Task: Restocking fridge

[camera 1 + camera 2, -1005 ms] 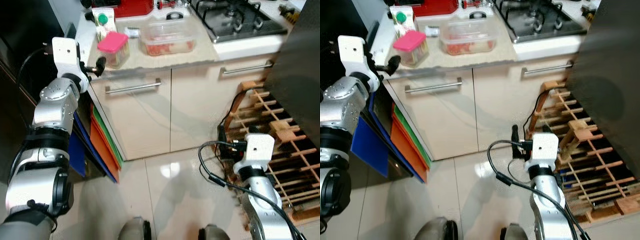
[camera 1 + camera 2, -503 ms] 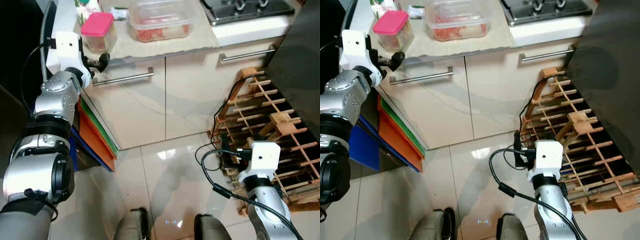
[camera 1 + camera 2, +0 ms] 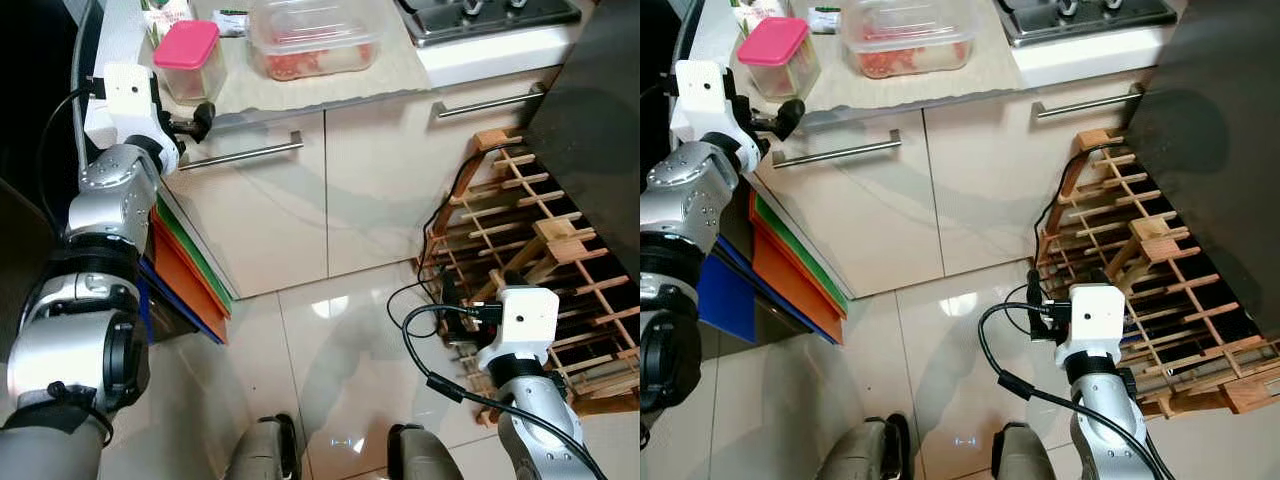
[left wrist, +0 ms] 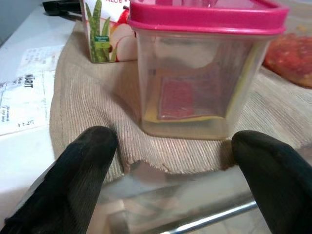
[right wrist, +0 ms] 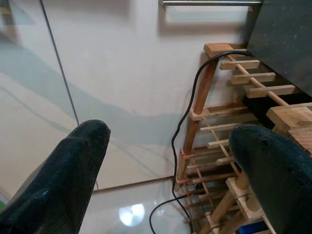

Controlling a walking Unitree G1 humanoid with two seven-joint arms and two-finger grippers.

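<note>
A clear tub with a pink lid [image 3: 193, 58] stands on a beige mat near the counter's front left corner. Behind it is a juice carton [image 4: 105, 31], and to its right a large clear box of red food [image 3: 315, 38]. My left gripper [image 4: 175, 165] is open at the counter edge, just short of the pink-lidded tub [image 4: 204, 73], with the tub in line between its fingers and nothing held. My right gripper [image 5: 168, 161] hangs low and open beside a wooden rack [image 5: 229, 126].
Cream cabinet doors with bar handles [image 3: 240, 157] are below the counter. A hob [image 3: 480, 8] sits at the back right. A dark tall panel [image 3: 600, 110] is on the right, and the wooden rack [image 3: 540, 240] with a black cable leans below it. Orange, green and blue boards [image 3: 185, 285] stand at the left.
The camera has shifted, so the counter sits higher and further left in the picture. My left gripper stays at the counter edge before the pink-lidded tub. The right arm still hangs.
</note>
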